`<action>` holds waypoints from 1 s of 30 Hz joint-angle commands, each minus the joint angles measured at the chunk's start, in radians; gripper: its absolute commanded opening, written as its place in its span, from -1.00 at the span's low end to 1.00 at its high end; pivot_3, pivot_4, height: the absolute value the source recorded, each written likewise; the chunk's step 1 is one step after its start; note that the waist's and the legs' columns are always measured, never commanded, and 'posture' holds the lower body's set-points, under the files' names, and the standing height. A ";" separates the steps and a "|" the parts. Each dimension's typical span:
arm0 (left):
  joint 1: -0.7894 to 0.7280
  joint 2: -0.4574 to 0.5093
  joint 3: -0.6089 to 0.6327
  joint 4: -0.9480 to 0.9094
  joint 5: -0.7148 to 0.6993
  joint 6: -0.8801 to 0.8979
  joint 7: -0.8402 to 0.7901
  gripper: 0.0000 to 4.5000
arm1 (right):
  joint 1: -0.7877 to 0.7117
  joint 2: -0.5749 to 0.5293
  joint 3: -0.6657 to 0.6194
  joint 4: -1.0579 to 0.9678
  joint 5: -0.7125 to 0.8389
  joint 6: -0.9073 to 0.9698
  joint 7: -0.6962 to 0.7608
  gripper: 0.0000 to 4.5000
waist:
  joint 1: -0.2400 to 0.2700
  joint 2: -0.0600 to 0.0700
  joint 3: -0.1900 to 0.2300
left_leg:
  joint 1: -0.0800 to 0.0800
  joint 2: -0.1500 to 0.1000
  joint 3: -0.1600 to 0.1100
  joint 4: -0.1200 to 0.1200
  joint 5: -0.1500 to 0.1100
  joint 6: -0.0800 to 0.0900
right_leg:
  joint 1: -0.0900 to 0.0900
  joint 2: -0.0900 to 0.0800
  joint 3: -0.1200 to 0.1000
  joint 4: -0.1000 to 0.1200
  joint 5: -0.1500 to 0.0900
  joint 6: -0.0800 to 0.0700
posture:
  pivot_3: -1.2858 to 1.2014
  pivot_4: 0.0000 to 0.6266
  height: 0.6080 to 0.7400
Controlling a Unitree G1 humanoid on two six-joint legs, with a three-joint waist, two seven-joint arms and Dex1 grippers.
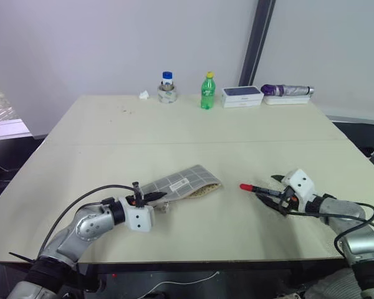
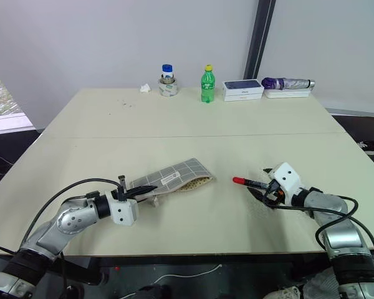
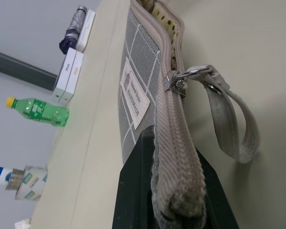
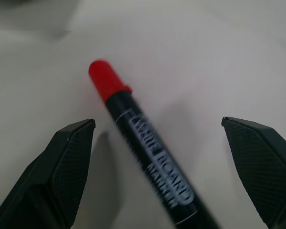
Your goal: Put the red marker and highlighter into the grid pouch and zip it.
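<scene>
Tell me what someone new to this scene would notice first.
Probably the red marker lying on the table between the open jaws of the right gripper. Next, the grid pouch near the front edge, one end pinched by the shut left gripper, its far end gaping open. A green bottle stands at the far edge.

**Cam setup: 2 head eyes + 2 wrist cams**

Head stereo pair: high, facing fwd and down over the surface (image 1: pixel 193 134), wide shot. Both eyes share the same scene w/ slight sideways offset: both arms, grid pouch (image 1: pixel 184 182), red marker (image 1: pixel 255 188), green bottle (image 1: pixel 207 91) at far edge. Left wrist cam: very close, low to the surface, looking along the pouch's zipper edge toward the far-edge bottle, shared w/ head views. Right wrist cam: very close, looking down on the marker between its jaws.
</scene>
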 commanded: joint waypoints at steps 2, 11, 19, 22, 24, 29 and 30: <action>0.003 -0.005 0.007 -0.030 0.007 -0.006 0.022 -1.00 | -0.053 -0.023 0.014 0.055 0.033 0.081 0.107 0.59 | 0.000 0.000 0.000 | 0.000 0.000 0.000 0.000 0.000 0.000 | 0.000 0.000 0.000 0.000 0.000 0.000 | 0.03 -0.52 1.00; 0.018 -0.009 0.023 -0.057 0.006 0.016 0.042 -1.00 | -0.060 -0.031 0.039 -0.105 0.110 0.133 0.283 -0.86 | 0.003 0.000 0.000 | 0.000 0.000 -0.001 0.001 0.000 0.000 | 0.000 0.000 0.000 0.000 0.000 0.000 | 0.03 -0.52 1.00; -0.013 -0.030 0.005 -0.045 0.018 0.030 0.043 -1.00 | -0.004 -0.018 0.113 -0.452 0.223 0.301 0.314 -0.86 | 0.006 0.000 0.000 | -0.001 0.001 -0.003 0.004 0.000 0.000 | 0.001 0.001 -0.001 0.001 0.000 0.000 | 0.03 -0.52 1.00; -0.028 -0.053 0.006 -0.051 -0.001 0.040 0.042 -1.00 | -0.017 0.024 0.132 -0.459 0.204 0.277 0.270 -0.86 | 0.008 -0.001 0.000 | -0.001 0.000 -0.004 0.005 -0.001 0.001 | 0.002 0.000 -0.002 0.000 0.000 0.000 | 0.03 -0.52 1.00; -0.040 -0.059 0.004 -0.057 0.005 0.040 0.038 -1.00 | -0.053 0.038 0.170 -0.401 0.115 0.206 0.232 -0.86 | 0.006 -0.001 0.000 | -0.001 0.000 -0.003 0.005 -0.001 0.001 | 0.002 0.000 -0.002 0.000 0.000 0.000 | 0.03 -0.52 1.00; -0.074 -0.056 -0.010 -0.088 0.023 0.055 0.018 -1.00 | -0.123 0.061 0.196 -0.315 0.069 0.169 0.208 -0.86 | 0.005 -0.001 0.000 | -0.001 -0.001 -0.003 0.004 -0.001 0.001 | 0.000 0.001 -0.001 0.000 0.000 0.000 | 0.03 -0.52 1.00; -0.081 -0.054 -0.013 -0.090 0.023 0.054 0.012 -1.00 | -0.141 0.067 0.199 -0.300 0.064 0.163 0.204 -0.86 | 0.006 -0.001 0.000 | -0.002 -0.001 -0.003 0.004 -0.001 0.001 | 0.000 0.001 -0.001 0.000 0.000 0.000 | 0.03 -0.52 1.00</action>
